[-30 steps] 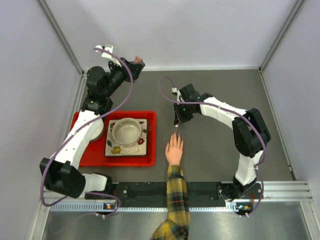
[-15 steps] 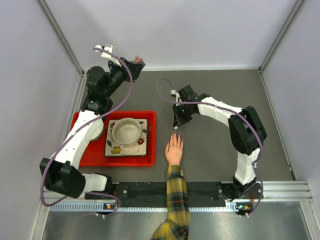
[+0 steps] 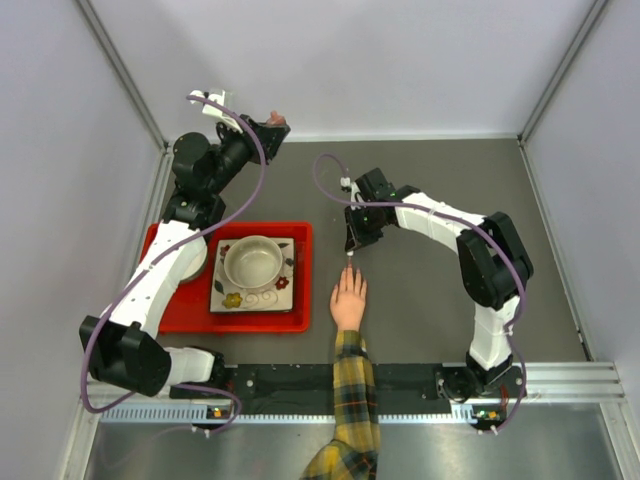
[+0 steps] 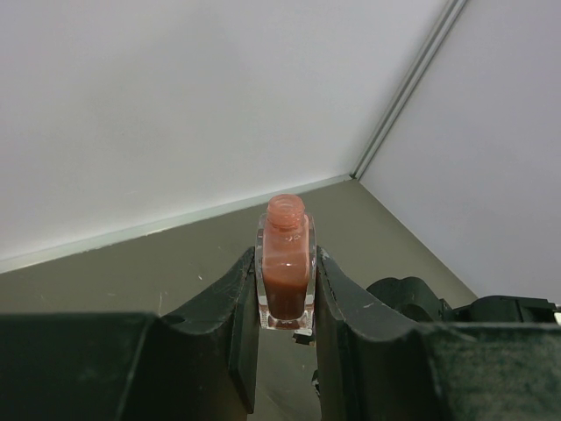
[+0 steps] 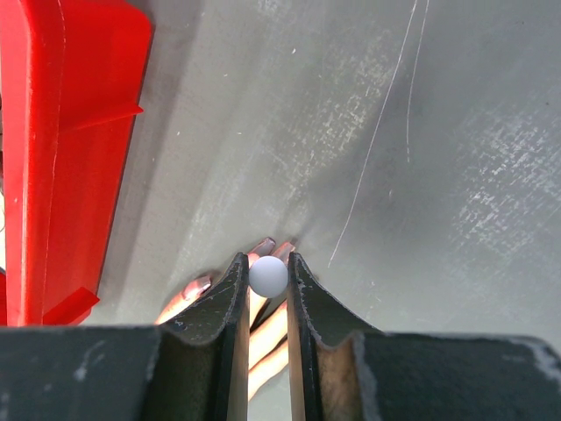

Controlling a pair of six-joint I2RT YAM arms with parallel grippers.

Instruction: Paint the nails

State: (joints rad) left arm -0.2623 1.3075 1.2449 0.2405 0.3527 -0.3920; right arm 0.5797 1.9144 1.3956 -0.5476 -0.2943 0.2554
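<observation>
A light-skinned hand (image 3: 349, 298) with a yellow plaid sleeve (image 3: 350, 385) lies flat on the grey table, fingers pointing away. In the right wrist view its nails (image 5: 197, 287) look pinkish. My right gripper (image 3: 350, 250) is shut on a white round brush cap (image 5: 268, 276), held directly over the fingertips (image 5: 266, 246). The brush tip is hidden below the cap. My left gripper (image 3: 275, 122) is raised near the back wall, shut on an uncapped bottle of reddish-brown nail polish (image 4: 286, 263), held upright.
A red tray (image 3: 302, 290) lies left of the hand and holds a cream bowl (image 3: 252, 262) on a flowered square plate (image 3: 232, 298). The tray's edge shows in the right wrist view (image 5: 61, 158). Grey walls close in the back and sides.
The right arm has shifted slightly left, keeping the cap over the fingertips. The left arm and the hand have not moved.
</observation>
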